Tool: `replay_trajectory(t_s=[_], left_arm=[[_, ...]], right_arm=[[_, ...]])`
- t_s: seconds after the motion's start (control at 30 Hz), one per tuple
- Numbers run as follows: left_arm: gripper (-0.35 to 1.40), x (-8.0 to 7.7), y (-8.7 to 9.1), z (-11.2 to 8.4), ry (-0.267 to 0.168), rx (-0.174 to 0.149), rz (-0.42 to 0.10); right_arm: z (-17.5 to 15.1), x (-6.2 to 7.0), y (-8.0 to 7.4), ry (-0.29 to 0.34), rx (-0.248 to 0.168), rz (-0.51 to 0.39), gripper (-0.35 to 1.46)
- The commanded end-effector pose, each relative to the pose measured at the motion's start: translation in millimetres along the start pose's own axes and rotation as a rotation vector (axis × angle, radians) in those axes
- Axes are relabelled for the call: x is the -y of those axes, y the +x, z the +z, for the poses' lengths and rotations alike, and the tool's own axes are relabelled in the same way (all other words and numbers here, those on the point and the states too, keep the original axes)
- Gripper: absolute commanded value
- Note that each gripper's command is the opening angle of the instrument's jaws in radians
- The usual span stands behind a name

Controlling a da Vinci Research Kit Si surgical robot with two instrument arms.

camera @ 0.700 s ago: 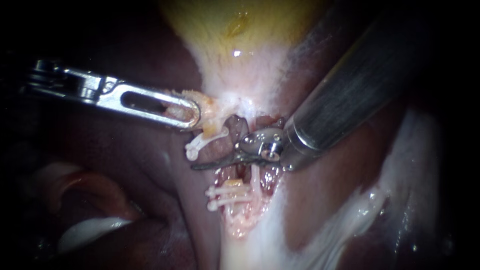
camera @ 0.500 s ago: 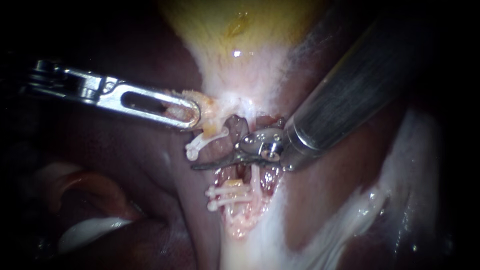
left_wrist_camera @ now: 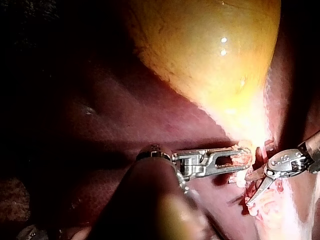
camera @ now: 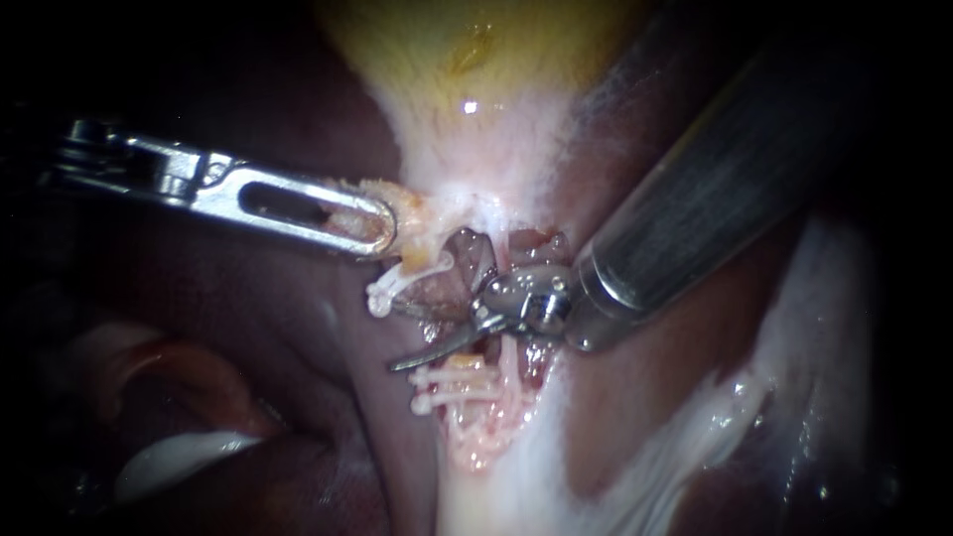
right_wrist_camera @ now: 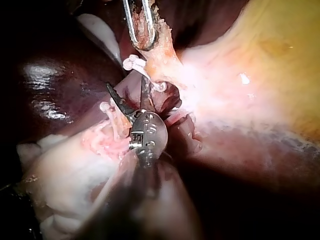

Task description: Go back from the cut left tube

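The left tube is cut. Its upper stump (camera: 425,260) carries a white clip (camera: 395,285), and two white clips (camera: 452,389) sit on the lower stump. My left instrument (camera: 382,223) comes in from the left with its slotted jaws shut on pale tissue at the gallbladder's neck (camera: 427,213), also seen as the left instrument (left_wrist_camera: 242,156) (right_wrist_camera: 145,40). My right instrument (camera: 395,337) ends in two thin blades. They stand open in the gap between the stumps with nothing gripped, as the spread blades of the right instrument (right_wrist_camera: 126,84) (left_wrist_camera: 247,190) show.
The yellow gallbladder (camera: 476,60) lies above the clips and dark liver (camera: 248,328) on both sides. A thin pale strand (camera: 508,355) runs just right of the cut tube. White fatty tissue (camera: 496,476) spreads below. The right shaft (camera: 715,189) crosses the upper right.
The right instrument's blades have opened: the lower blade swung down toward the two lower clips, and its hub shifted slightly down and right. The left instrument has held still.
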Motion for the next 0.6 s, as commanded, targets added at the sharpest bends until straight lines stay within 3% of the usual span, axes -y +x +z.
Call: replay_trajectory(t_s=[0.03,0.33,0.6], left_arm=[[-0.35,0.0,0.0,0.0,0.001,0.000,0.000],[-0.35,-0.4,0.0,-0.2,0.002,-0.002,0.001],[-0.35,-0.6,-0.1,-0.3,0.002,-0.003,0.001]], right_arm=[[-0.1,0.1,0.0,0.002,-0.005,-0.013,1.31],[-4.7,2.9,1.1,-0.109,-0.017,-0.232,1.40],[-11.6,4.9,1.5,-0.181,-0.004,-0.317,1.45]])
